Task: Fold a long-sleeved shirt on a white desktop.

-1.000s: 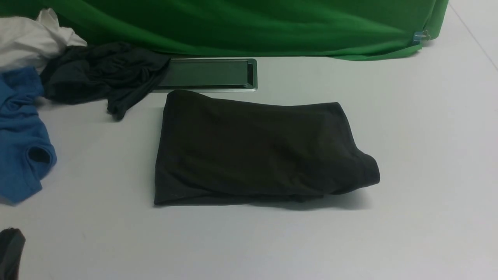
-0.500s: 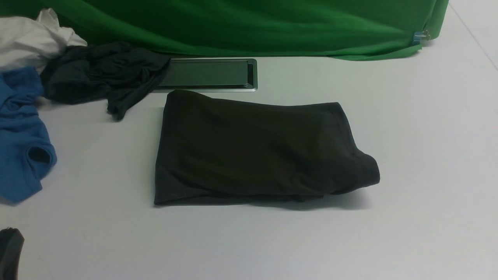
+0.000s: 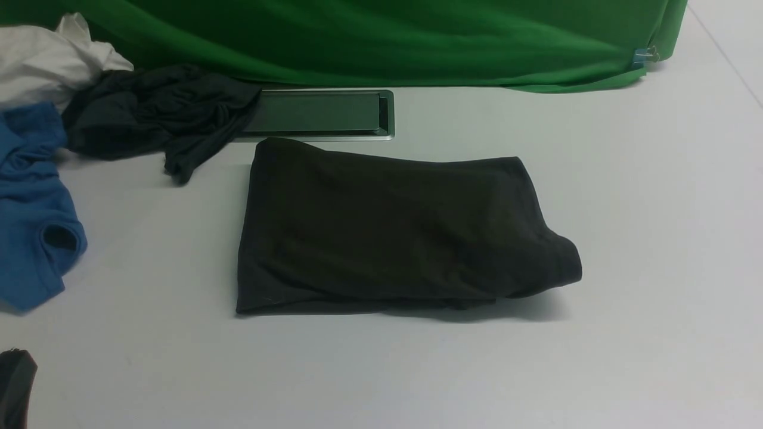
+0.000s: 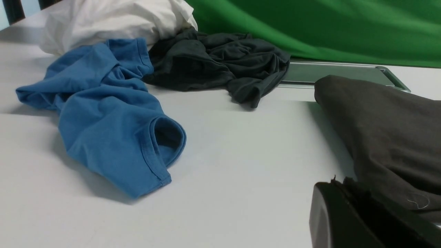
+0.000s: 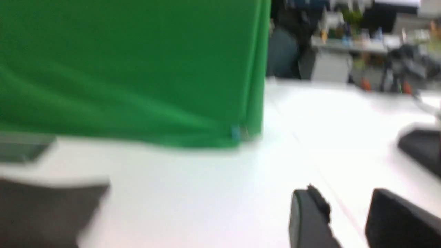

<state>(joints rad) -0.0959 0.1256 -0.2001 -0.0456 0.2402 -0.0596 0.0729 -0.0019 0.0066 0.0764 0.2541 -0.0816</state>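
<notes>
The long-sleeved shirt [image 3: 387,232] is laid as a folded rectangle at the middle of the white desktop [image 3: 644,208], the grey hatch [image 3: 316,113] just beyond it at 12 o'clock. A bulged corner is seen at 4 o'clock, where the layers are not flat. The left gripper [image 3: 15,387] is parked at 8 o'clock, clear of the cloth; it is shut and empty. In the blurred wrist view the right gripper [image 5: 348,217] appears parted and empty. The fold is best finished if that bulge is pressed flat without the stack being dragged.
</notes>
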